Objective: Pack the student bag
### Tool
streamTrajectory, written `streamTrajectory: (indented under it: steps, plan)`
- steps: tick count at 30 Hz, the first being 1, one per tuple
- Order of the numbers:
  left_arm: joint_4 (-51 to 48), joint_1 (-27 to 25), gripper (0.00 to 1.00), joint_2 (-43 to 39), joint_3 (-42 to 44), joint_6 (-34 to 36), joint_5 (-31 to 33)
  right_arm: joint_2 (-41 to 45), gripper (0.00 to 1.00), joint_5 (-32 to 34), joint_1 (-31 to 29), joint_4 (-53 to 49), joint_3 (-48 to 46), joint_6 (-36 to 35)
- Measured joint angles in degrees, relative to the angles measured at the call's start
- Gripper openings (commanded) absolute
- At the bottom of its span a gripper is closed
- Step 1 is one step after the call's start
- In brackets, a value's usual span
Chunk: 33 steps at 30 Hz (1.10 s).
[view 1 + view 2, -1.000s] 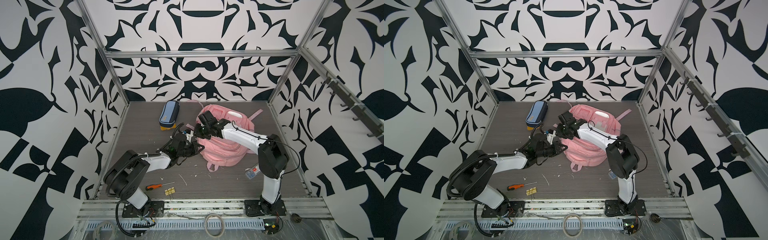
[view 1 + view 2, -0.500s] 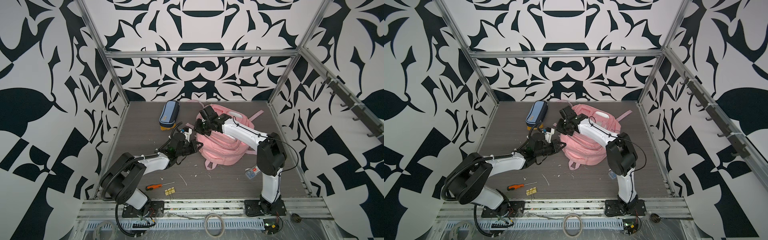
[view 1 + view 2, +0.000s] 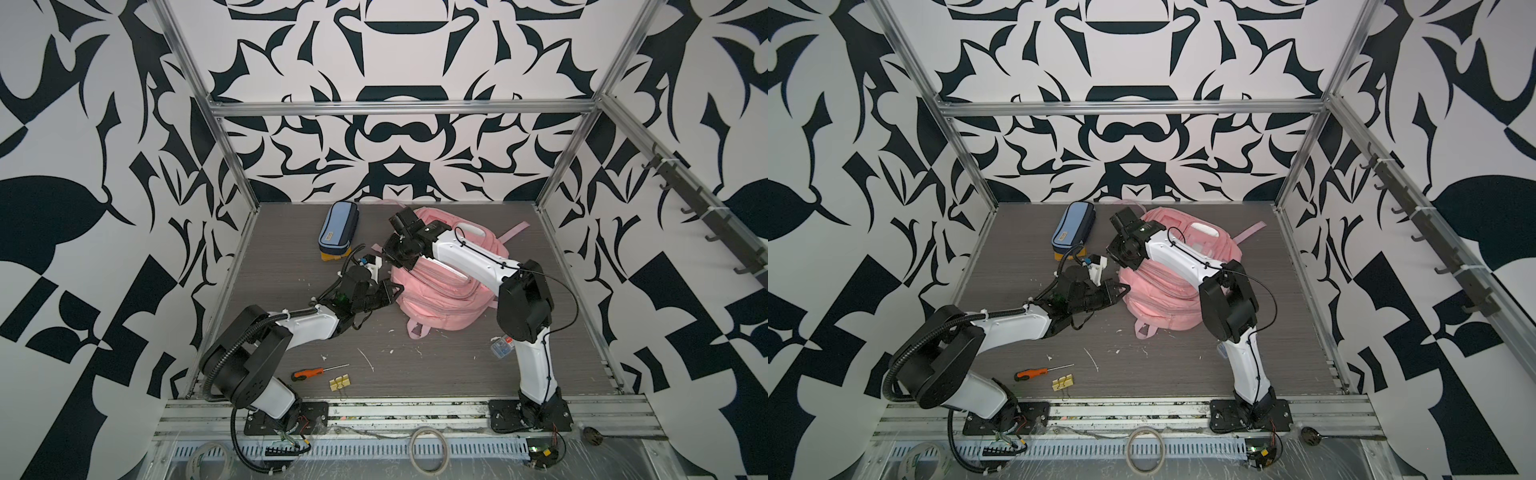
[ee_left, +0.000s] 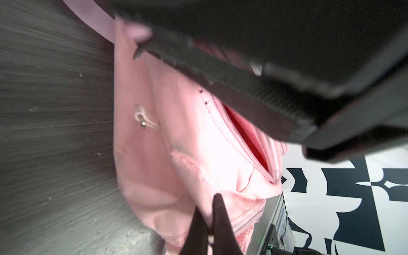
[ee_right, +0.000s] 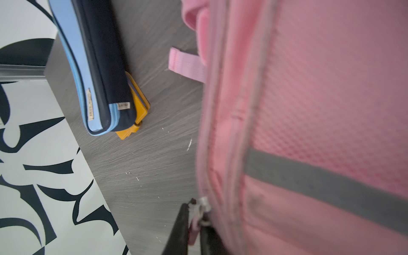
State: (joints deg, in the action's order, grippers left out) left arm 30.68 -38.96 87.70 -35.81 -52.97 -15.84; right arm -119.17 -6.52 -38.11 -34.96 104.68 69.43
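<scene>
Right gripper (image 5: 195,212) has edged toward 11 o'clock on the bag (image 3: 440,291) rim, opening around a pink zip pull (image 5: 193,234); left gripper (image 4: 208,207) closed, hold unclear.

Bright, even overhead light casts only soft shadows beside the student bag (image 3: 440,291). In the right wrist view its fabric is blurred, and in the left one glaringly overexposed.

student bag (image 4: 176,154): zip gaping, red inside | left gripper (image 4: 208,204): tips together, over fabric | table (image 4: 55,132): grey

One student bag (image 3: 440,291), one pencil case (image 3: 338,226), one yellow wallet (image 5: 141,110), one screwdriver (image 3: 307,374), one yellow clip (image 3: 340,382), one small packet (image 3: 500,347).
</scene>
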Motion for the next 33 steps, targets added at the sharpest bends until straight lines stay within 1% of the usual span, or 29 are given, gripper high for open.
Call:
streamTrajectory:
  steps: [3, 4, 8, 9, 11, 14, 17, 20, 23, 25, 28, 30, 33]
  plan:
    - [-0.4, 0.0, 0.0, 0.0, -0.1, 0.6, -1.4, 2.8, 0.39, 0.4, 0.0, 4.3, -3.5, -1.4]
    - [-1.4, -0.3, 0.0, 0.0, 0.0, 0.9, -3.6, 4.1, 0.43, 2.7, 0.2, 7.8, -5.0, -2.8]
    - [-5.7, -2.3, 0.0, -0.1, 0.4, 1.4, -10.5, 10.9, 0.6, 6.8, 4.0, 17.9, -11.6, -8.4]
    - [-6.4, -2.3, 0.0, -0.1, 0.4, 1.5, -12.2, 13.4, 0.64, 7.6, 4.9, 19.3, -14.0, -9.7]
    - [-7.2, -1.9, 0.0, 0.0, 0.3, 1.6, -14.1, 18.4, 0.68, 9.2, 6.7, 20.7, -18.4, -13.0]
    - [-8.0, -1.2, 0.0, 0.4, -0.5, 1.6, -16.3, 24.7, 0.7, 10.1, 7.2, 20.5, -22.6, -19.2]
    - [-7.8, -0.9, 0.0, 1.7, -1.6, 1.6, -18.4, 29.7, 0.71, 9.0, 6.8, 19.1, -25.1, -29.5]
    - [-7.4, -0.5, 0.0, 2.1, -1.7, 1.5, -19.6, 33.6, 0.73, 4.8, 6.5, 16.3, -27.1, -43.0]
    - [-6.8, 0.1, 0.0, 2.1, -1.7, 1.4, -20.8, 37.4, 0.74, -1.9, 6.4, 13.3, -30.9, -56.6]
    - [-6.5, 0.5, 0.0, 2.1, -1.7, 1.4, -21.5, 39.8, 0.74, -6.3, 6.2, 8.7, -33.4, -65.2]
    - [-6.4, 0.8, 0.0, 2.1, -1.7, 1.4, -21.9, 40.6, 0.74, -10.7, 5.6, 1.7, -34.4, -75.7]
    - [-6.4, 0.8, 0.0, 2.1, -1.7, 1.4, -22.1, 40.2, 0.74, -12.2, 5.3, -1.5, -34.5, -80.5]
    - [-6.4, 0.8, 0.0, 2.1, -1.7, 1.4, -22.2, 38.8, 0.74, -11.3, 4.4, -3.8, -35.3, -85.6]
